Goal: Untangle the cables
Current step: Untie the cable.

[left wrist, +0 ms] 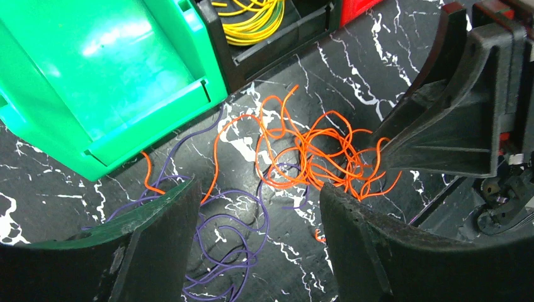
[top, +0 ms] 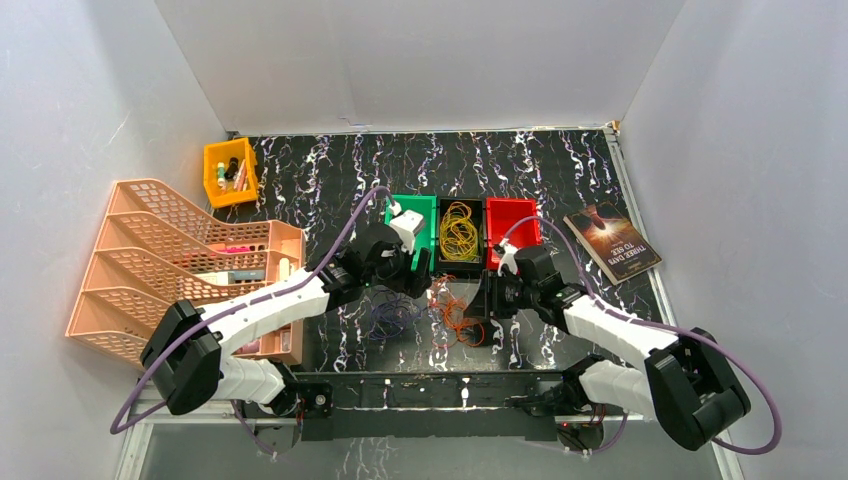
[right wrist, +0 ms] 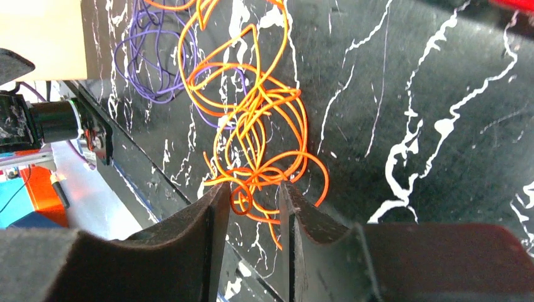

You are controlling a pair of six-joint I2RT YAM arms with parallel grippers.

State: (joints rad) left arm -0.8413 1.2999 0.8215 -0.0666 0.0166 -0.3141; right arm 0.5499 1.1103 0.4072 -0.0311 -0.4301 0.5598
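Observation:
A tangle of orange cables [top: 455, 315] lies on the black marbled table in front of the bins, with purple cables [top: 390, 315] to its left, some strands crossing. My left gripper [left wrist: 258, 201] is open wide above the purple cables [left wrist: 233, 226], with the orange tangle [left wrist: 315, 151] just beyond its right finger. My right gripper [right wrist: 252, 195] is open by a narrow gap, with loops of the orange tangle [right wrist: 258, 126] lying between its fingertips. Its dark fingers also show in the left wrist view [left wrist: 453, 119], touching the tangle's right side. Yellow cables [top: 459, 232] lie in the black bin.
A green bin [top: 425, 205], a black bin [top: 441, 262] and a red bin [top: 512, 228] stand in a row behind the cables. A peach file rack [top: 170, 265] and a yellow bin [top: 230, 172] are at the left. A book [top: 612, 243] lies at the right.

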